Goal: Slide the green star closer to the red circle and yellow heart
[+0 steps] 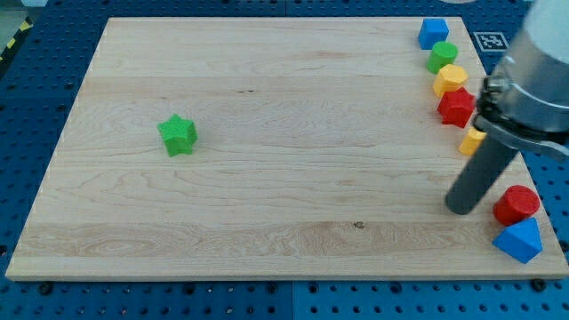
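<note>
The pale wooden board [267, 116], with fine horizontal grain, lay on a blue perforated table [36, 107]. The green star [178, 134], a chunky matte piece with blunt points, sat alone in the left half of the board, well apart from every other block. My tip [462, 207] (the lower end of a smooth, dark cylindrical rod, with no jaws to open or close) rested on the wood near the right edge, just left of the red circle [516, 204], a short round cylinder. A faceted blue block [519, 240] touched that circle on its near side. A small yellow block [472, 141], mostly hidden behind the rod, showed only one corner, so I could not tell its shape. Farther back along the right edge ran a tight column: a blue block [433, 33], a green circle [442, 56], a yellow hexagon [450, 79] and a red angular block [457, 108], each touching the next.
</note>
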You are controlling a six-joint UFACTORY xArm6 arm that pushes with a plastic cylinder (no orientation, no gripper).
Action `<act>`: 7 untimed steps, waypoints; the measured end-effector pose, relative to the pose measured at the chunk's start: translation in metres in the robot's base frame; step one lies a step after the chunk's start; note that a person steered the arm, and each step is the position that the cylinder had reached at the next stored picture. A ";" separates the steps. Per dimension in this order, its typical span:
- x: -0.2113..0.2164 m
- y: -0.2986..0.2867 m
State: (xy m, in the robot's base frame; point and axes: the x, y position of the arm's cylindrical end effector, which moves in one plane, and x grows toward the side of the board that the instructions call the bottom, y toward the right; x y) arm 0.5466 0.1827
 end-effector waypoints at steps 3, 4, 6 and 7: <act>-0.006 -0.287; -0.041 -0.389; -0.112 -0.392; -0.111 -0.362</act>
State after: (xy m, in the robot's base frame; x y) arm 0.4361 -0.1792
